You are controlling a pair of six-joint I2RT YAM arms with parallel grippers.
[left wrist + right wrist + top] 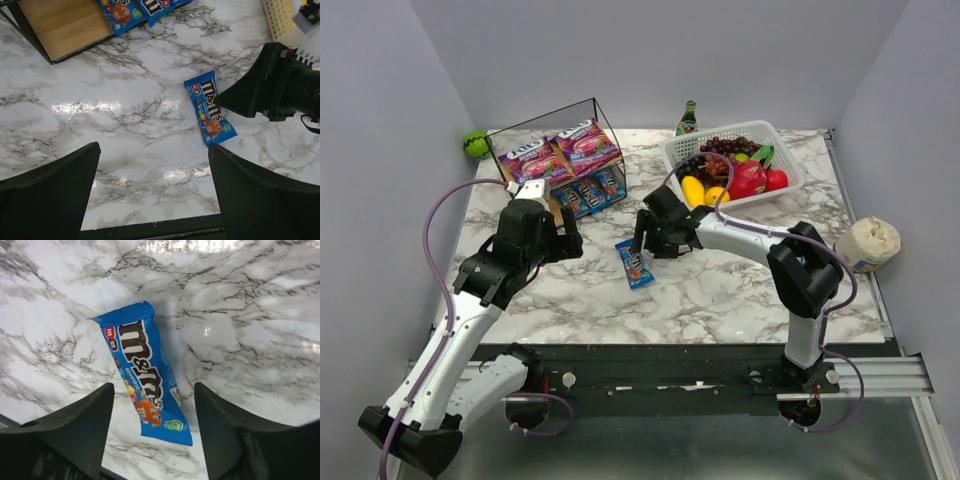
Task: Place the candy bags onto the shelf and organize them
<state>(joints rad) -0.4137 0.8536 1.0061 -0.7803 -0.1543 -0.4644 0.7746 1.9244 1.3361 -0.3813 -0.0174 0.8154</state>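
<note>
A single glossy blue candy packet (634,263) lies flat on the white, grey-veined marble table (720,290), well clear of the shelf (552,128), a thin black wire box. On its top level rest two flat purple bags (535,158), and more blue packets (588,192) sit on its lower level. The right gripper (645,235) hangs just above the lone packet with its smooth black fingers spread wide and holding nothing. Its wrist view shows the wrapper (145,372) lying slantwise, its crimped end near the gap between the fingers. The left gripper (152,165) is likewise wide open and empty over bare marble. Its camera shows the pale wood grain of the lower board (65,25). A white lattice basket (780,150) of fruit stands at the back of the table, and plain grey walls enclose it.
</note>
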